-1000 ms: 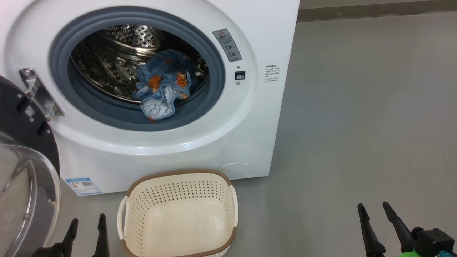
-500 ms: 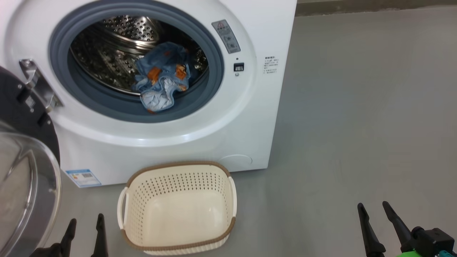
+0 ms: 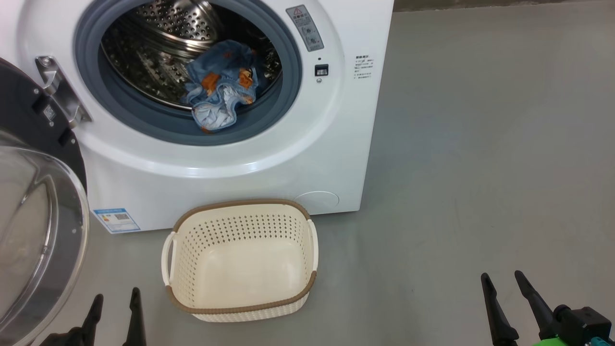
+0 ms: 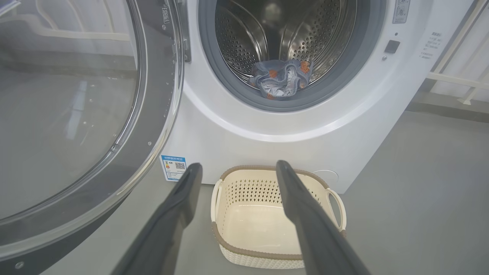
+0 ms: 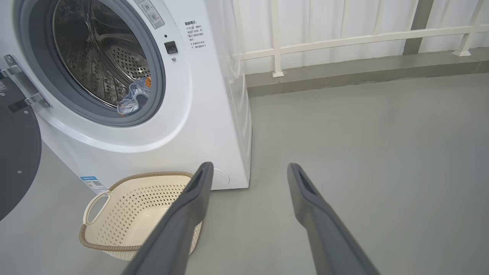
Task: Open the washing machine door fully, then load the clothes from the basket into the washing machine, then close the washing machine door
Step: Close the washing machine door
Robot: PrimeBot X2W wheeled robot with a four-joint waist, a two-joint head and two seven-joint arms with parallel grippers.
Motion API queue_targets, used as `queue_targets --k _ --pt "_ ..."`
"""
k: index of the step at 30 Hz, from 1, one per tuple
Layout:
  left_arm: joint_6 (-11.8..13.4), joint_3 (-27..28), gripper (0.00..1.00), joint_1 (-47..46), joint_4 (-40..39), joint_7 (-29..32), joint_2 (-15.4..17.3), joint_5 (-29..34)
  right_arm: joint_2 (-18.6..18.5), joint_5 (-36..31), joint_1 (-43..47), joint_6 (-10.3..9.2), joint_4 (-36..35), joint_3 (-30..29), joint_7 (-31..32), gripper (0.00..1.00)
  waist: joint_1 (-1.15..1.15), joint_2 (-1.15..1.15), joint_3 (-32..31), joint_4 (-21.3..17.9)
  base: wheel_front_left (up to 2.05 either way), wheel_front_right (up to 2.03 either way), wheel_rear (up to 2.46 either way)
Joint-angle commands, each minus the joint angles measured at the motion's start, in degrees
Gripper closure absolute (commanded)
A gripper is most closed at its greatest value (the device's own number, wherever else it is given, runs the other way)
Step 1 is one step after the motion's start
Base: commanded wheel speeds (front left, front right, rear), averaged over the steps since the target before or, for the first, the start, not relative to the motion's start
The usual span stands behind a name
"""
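The white washing machine point(image 3: 312, 144) point(image 4: 237, 145) point(image 5: 206, 95) stands with its door point(image 3: 38, 202) point(image 4: 76, 114) point(image 5: 15, 152) swung wide to the left. Blue clothes point(image 3: 218, 91) point(image 4: 280, 78) point(image 5: 131, 97) with orange prints lie at the front of the steel drum, partly over the grey gasket. The cream basket point(image 3: 240, 216) point(image 4: 225, 198) point(image 5: 114, 214) sits on the floor before the machine, with nothing in it. My left gripper point(image 3: 116, 300) point(image 4: 237, 168) hangs open at the lower left, near the door's glass. My right gripper point(image 3: 503, 278) point(image 5: 248, 168) is open at the lower right, over bare floor.
Grey floor point(image 3: 480, 168) stretches to the right of the machine. A white railing point(image 5: 344, 38) on a low kerb runs behind it. A blue label sticker point(image 3: 116, 219) is on the machine's lower left front.
The whole head view has shifted: machine and basket sit higher in the picture, so the camera has moved. Both grippers keep their places and stay open.
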Motion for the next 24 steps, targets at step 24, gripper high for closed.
queue_targets --k 24 --pt "-0.1 4.6 0.0 0.0 -3.5 -0.4 -0.8 -0.6 -2.5 -0.3 -4.1 0.54 -1.4 5.4 -0.7 0.0 0.0 0.0 0.1 11.8 0.0 0.0 0.0"
